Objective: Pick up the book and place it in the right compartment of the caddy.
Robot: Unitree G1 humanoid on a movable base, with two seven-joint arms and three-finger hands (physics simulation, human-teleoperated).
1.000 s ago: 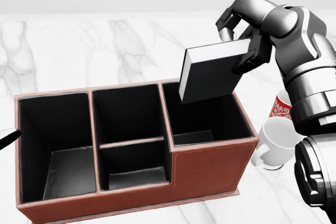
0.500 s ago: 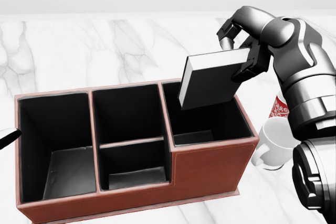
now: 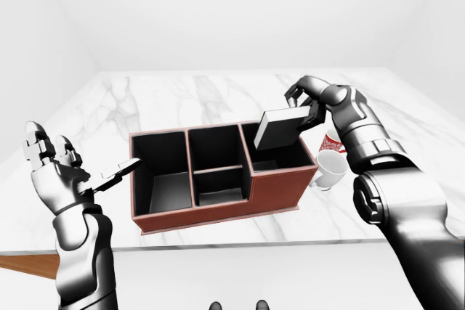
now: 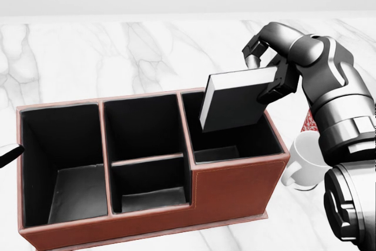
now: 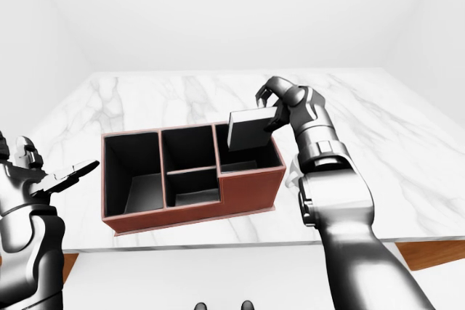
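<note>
A dark book (image 4: 235,101) with white page edges hangs tilted over the right compartment (image 4: 226,133) of the reddish-brown caddy (image 4: 235,189), its lower corner just inside the rim. My right hand (image 4: 267,69) is shut on the book's upper right end. The caddy's left compartment and the two small middle compartments hold nothing. My left hand (image 3: 62,168) is raised at the left of the left-eye view, fingers spread and open, apart from the caddy.
A white mug (image 4: 305,160) lies right of the caddy, with a red-and-white patterned cup (image 4: 311,123) just above it, partly behind my right forearm. The caddy stands on a white marble table (image 4: 88,57); its near edge (image 3: 218,245) runs across the lower eye views.
The right hand has lowered the book a little toward the right compartment. The left hand and the caddy have not moved.
</note>
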